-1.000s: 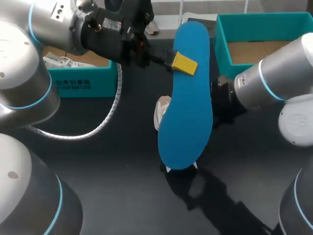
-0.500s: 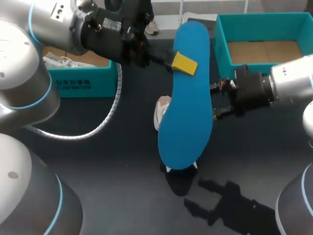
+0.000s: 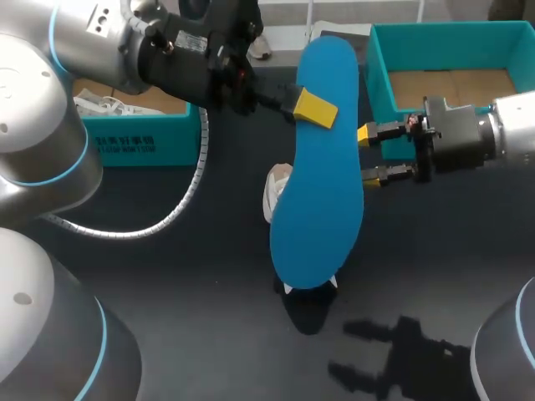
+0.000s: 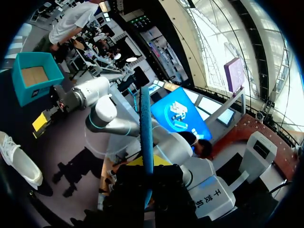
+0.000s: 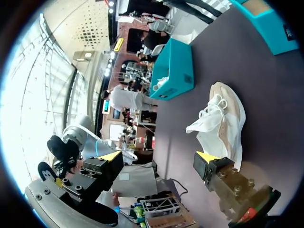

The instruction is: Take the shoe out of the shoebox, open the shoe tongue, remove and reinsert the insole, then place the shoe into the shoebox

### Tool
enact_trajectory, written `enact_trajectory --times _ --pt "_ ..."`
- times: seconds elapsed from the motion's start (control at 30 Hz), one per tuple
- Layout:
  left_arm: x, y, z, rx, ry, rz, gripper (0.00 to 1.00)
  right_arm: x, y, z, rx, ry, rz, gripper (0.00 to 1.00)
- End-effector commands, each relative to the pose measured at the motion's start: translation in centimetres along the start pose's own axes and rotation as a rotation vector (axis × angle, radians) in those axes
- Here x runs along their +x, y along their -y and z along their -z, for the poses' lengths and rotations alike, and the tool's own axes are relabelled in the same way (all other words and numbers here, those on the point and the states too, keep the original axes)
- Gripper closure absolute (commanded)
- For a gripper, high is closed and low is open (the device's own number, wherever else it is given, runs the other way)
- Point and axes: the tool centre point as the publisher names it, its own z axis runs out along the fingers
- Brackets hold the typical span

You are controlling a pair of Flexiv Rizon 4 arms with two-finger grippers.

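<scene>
The blue insole is up off the table, its flat face turned to the head camera. Its long axis runs from the far side toward you, leaning a little, with the wider end nearest you. Your left gripper is clamped on it near the narrow far end, with one yellow tip pressed on the face. In the left wrist view the insole shows edge-on, running straight out between the fingers of that gripper.

The white and beige shoe lies on the table under the insole and is mostly hidden by it. In the right wrist view the shoe has loose laces and lies ahead of your right gripper.

The right gripper holds its fingers well apart with nothing between them, just beside the insole's edge.

The table is matt black and carries the gripper's shadow. The teal shoebox with its bare cardboard floor stands at the far right. A second teal box at the far left carries black print on its front wall. A white spiral cable hangs from the left arm.
</scene>
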Motion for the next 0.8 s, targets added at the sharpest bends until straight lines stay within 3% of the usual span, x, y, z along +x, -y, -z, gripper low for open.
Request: enact_trajectory --times 0.03,0.57,0.8 --pt "-0.1 -0.1 0.0 0.001 0.000 0.000 1.00 1.2 -0.1 0.2 -0.008 -0.026 0.025 0.00" --pt "-0.1 -0.1 0.0 0.001 0.000 0.000 1.00 1.4 -0.3 0.3 -0.022 -0.031 0.032 0.00" --pt "-3.1 -1.6 1.0 -0.052 0.119 -0.519 1.00 1.4 -0.3 0.3 -0.022 -0.031 0.032 0.00"
